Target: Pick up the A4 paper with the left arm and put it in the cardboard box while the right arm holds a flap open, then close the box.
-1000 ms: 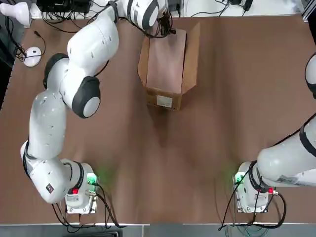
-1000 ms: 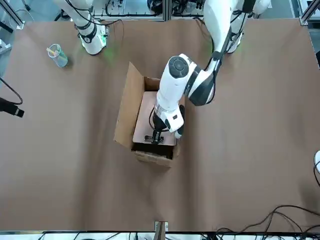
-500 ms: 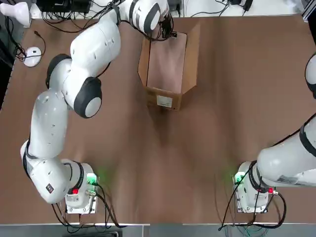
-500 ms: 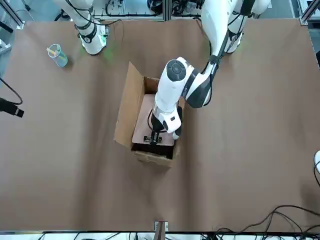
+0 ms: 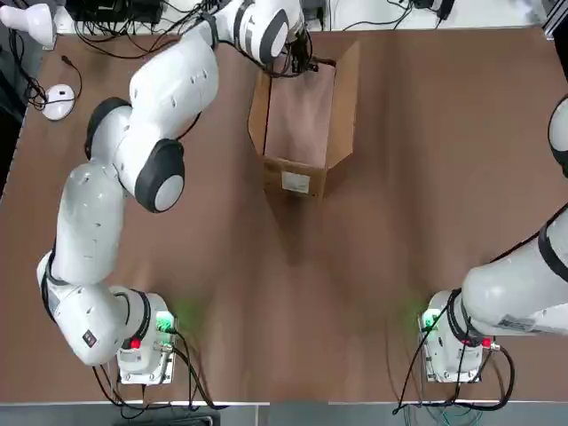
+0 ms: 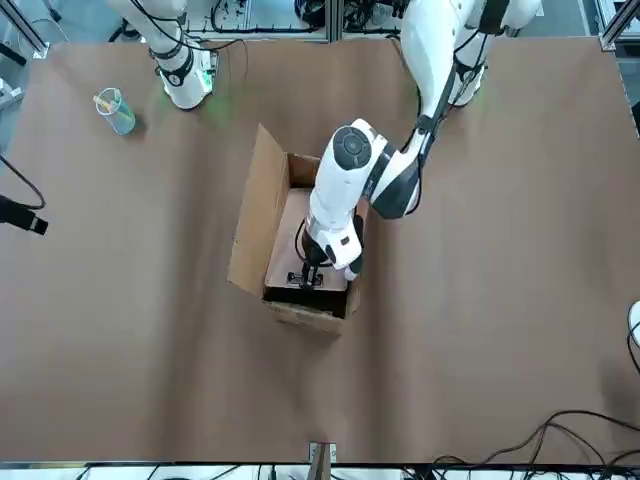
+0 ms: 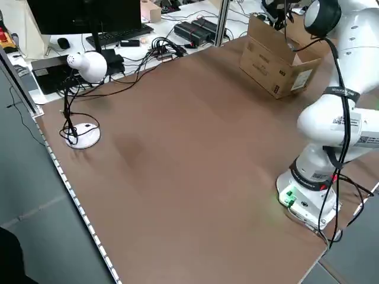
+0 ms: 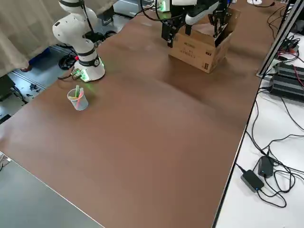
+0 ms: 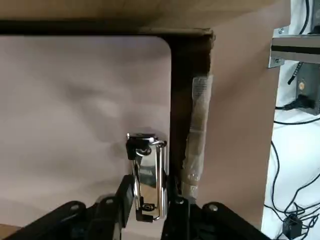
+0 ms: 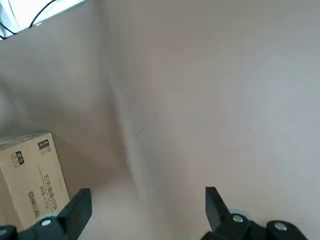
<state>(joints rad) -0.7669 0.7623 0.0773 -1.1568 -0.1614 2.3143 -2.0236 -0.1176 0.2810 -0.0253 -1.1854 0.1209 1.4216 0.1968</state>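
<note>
Top view of a brown worktop [image 5: 373, 266] with a box [image 5: 302, 124] near the far edge, about midway across, flaps up and label facing the robot. Paper [image 5: 300, 111] held inside the box, over most of its floor, clip end at the far side. Left gripper [image 6: 306, 277] reaching down into the far end of the box, narrow, fingers closed on the clip [image 9: 146, 175], as seen from the left wrist. Right gripper [image 10: 145, 220] wide and holding nothing, off to the worktop's right side, nowhere near a flap; right arm base at the near right corner.

Compared with a second ago, left arm shifted slightly along the far edge toward the box, wrist settled a little lower over the clip; box unmoved, sheet lowered slightly with the gripper. Likely meaning: placing all but done, sheet still held above the box floor, release of the clip next, then withdrawal and closing of the flaps, none of them folded yet.

Elsewhere: a cup [image 6: 115, 110] with sticks in it near the right arm's base, holding nothing of the task; a white lamp [image 5: 59, 100] by the far left corner.
</note>
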